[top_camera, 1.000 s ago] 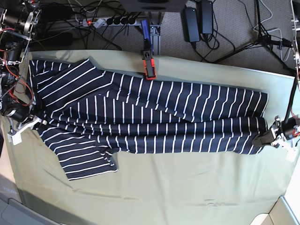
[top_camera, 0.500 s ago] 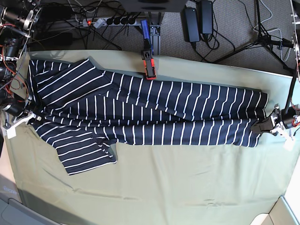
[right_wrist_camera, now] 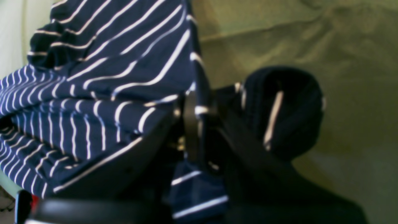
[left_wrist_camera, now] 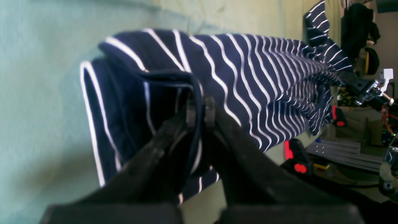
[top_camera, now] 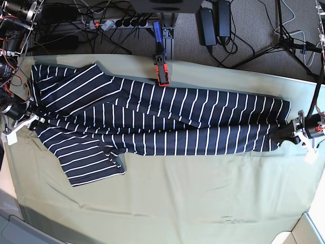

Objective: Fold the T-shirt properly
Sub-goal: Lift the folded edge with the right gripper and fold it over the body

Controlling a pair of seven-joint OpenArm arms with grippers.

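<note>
Navy cloth with thin white stripes, the T-shirt (top_camera: 152, 124) lies stretched lengthwise across the pale green tablecloth (top_camera: 167, 203), folded into a long band, 1 sleeve (top_camera: 91, 168) sticking out toward the near edge. Left gripper (left_wrist_camera: 199, 109) sits at the shirt's end on base view's right, jaws pinched tight on a bunched fold of hem. Right gripper (right_wrist_camera: 194, 124) is at the opposite end, by the sleeves, jaws clamped on a fabric edge; cloth drapes over 1 finger. The 2 grippers hold opposite ends. A red-black clamp (top_camera: 161, 71) sits at the far table edge, touching the shirt.
</note>
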